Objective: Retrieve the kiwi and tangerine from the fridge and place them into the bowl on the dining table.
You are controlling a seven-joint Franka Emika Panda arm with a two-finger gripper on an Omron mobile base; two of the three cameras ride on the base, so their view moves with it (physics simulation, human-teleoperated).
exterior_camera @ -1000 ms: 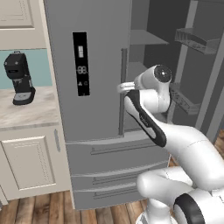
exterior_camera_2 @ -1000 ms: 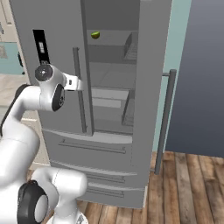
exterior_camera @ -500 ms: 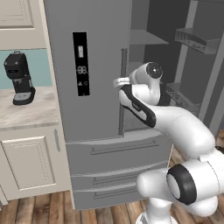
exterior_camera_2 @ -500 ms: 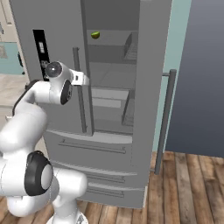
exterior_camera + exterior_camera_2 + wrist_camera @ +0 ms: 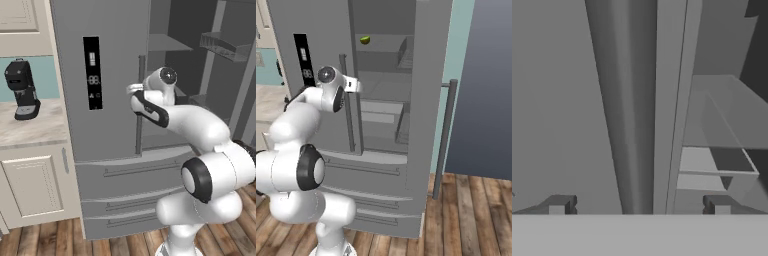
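The fridge (image 5: 107, 115) is seen with its right door swung open and its left door shut. The gripper (image 5: 639, 205) is held just in front of the left door's vertical bar handle (image 5: 624, 110), with its jaws spread wide on either side of the bar and nothing pinched between them. The kiwi (image 5: 365, 39) is seen resting on an upper inner shelf of the open compartment. A black coffee machine (image 5: 22, 89) is set on the counter (image 5: 30, 131) left of the fridge.
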